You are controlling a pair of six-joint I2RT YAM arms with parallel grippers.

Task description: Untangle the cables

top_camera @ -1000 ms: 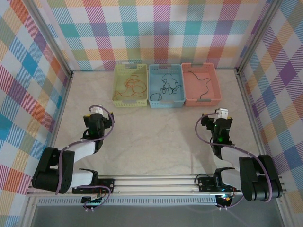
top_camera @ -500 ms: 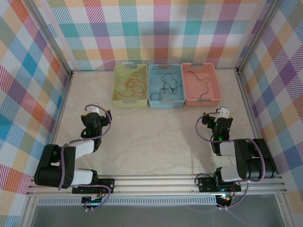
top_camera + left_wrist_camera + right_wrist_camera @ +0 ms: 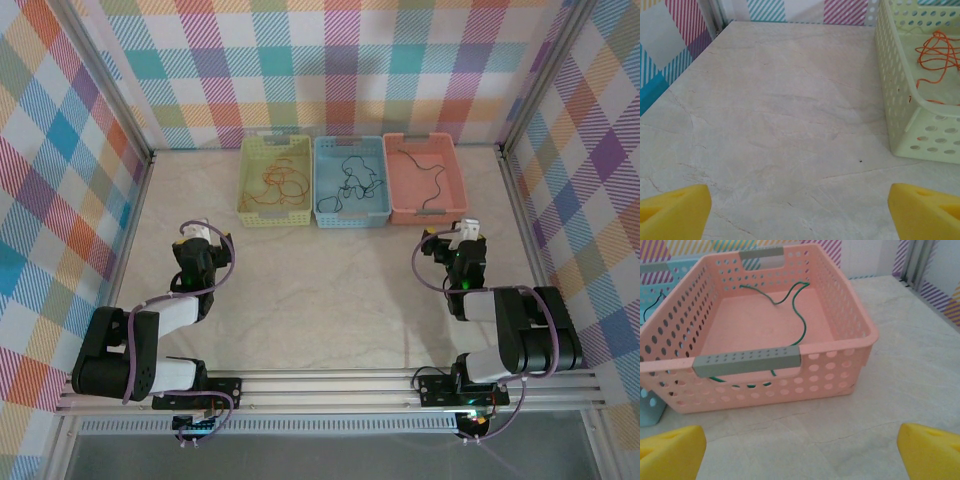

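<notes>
I have both arms low over the table (image 3: 330, 290), on the near side of the baskets, and neither is touching a cable.

The left gripper (image 3: 198, 233) sits near and left of the yellow basket (image 3: 246, 185). In its wrist camera the yellow fingertips (image 3: 672, 210) are at the two bottom corners, so the jaws are wide, with bare table between them. The basket's near-left corner is far and right of the gripper, well apart from it.

The right gripper (image 3: 467, 231) is just near the pink basket (image 3: 456, 185), facing its near wall. Its jaws are also wide: the fingertips (image 3: 930, 450) are at opposite corners of the wrist view with nothing between them. The basket's grey handle (image 3: 746, 362) is straight ahead, apart from the fingers.

Three baskets stand in a row at the far side, touching or almost touching: yellow on the left, the blue basket (image 3: 321, 185) in the middle, pink on the right. The orange cable (image 3: 280, 180) lies in loose loops on the floor of the yellow one. The black cable (image 3: 350, 182) lies looped in the blue one. The green cable (image 3: 803, 326) lies in the pink one, winding from the far wall to the near wall and passing behind the handle opening. Each colour is in its own basket. I see no cable on the open table.
</notes>
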